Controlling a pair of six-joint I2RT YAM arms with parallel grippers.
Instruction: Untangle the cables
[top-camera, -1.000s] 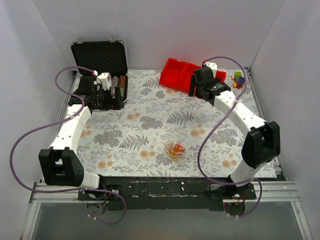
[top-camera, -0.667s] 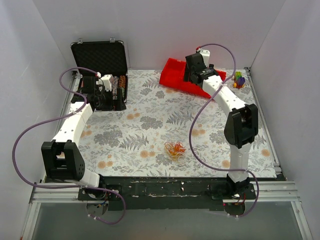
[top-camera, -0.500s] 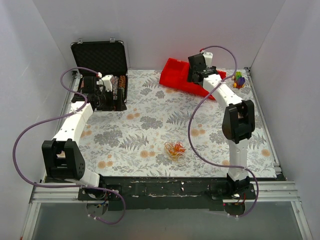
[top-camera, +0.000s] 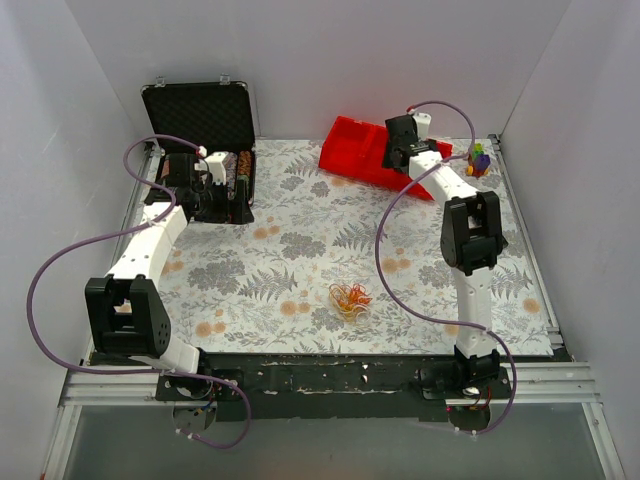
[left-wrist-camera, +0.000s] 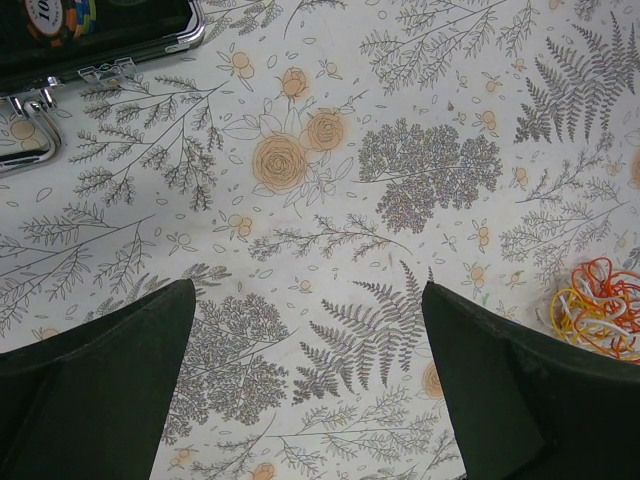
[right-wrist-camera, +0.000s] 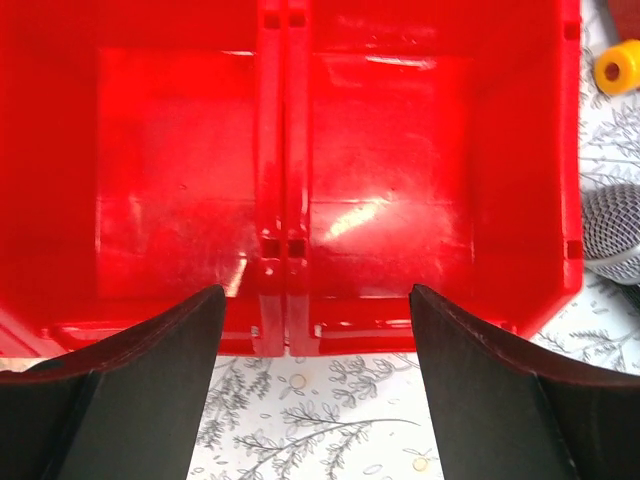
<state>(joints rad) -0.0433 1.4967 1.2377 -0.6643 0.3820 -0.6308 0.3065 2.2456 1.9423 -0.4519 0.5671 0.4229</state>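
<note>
Cables: a small orange, red, yellow and white clump (top-camera: 350, 297) lies on the surface (top-camera: 300, 225) at the near middle, well apart from both arms.
Left jaws: spread wide and holding nothing, over bare print at the far left beside the black case (top-camera: 200, 115). The clump shows at the right edge of the left wrist view.
Right jaws: spread wide and empty, hanging over the red bin (top-camera: 350, 150) at the far right.
Risk, grip: I'd guess a pinch into the middle of the clump would catch several strands at once. That would lift the whole knot or pull it tighter.
Risk, slip: strands this thin may slide out from between closing jaws.
Risk, snag: the right arm's purple cable (top-camera: 383, 262) loops low near the clump, so a swing toward it could drag the wires along.
Surface: a cloth printed with grey ferns and orange roses. A small coloured toy (top-camera: 479, 158) sits at the far right corner.
Room: plain white walls close in the left, far and right sides.
</note>
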